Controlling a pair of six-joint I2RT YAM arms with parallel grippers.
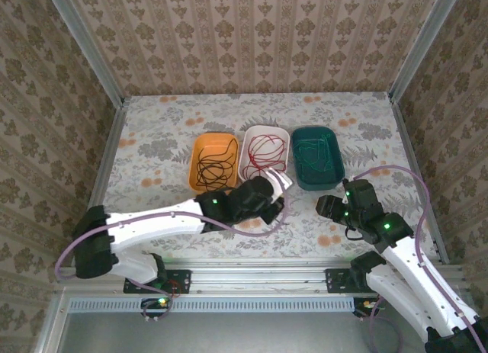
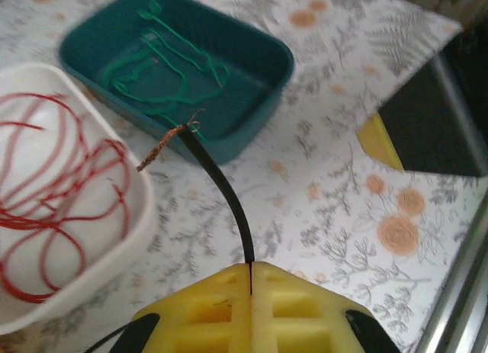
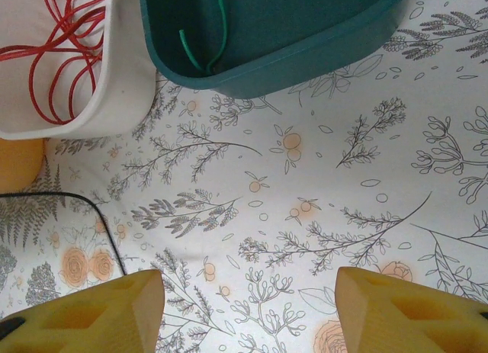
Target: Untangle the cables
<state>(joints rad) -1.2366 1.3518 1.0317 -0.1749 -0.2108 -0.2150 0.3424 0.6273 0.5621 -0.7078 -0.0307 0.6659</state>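
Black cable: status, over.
Left fingers shut on black cable, frayed end near teal tray. Right fingers open over table, holding nothing. Red cable in white tray, green cable in teal tray.

Three bins stand in a row on the floral table (image 1: pixel 152 139).

- Orange bin (image 1: pixel 194 166), left: contains the coiled black cable (image 1: pixel 213 168).
- White bin (image 1: pixel 264 127), centre: contains the red cable (image 1: pixel 263 151).
- Teal bin (image 1: pixel 317 184), right: contains the green cable (image 1: pixel 314 155).

The left gripper (image 1: pixel 279 187) sits at the near edge of the white bin. The right gripper (image 1: pixel 326 206) sits over the table just in front of the teal bin, apart from it.
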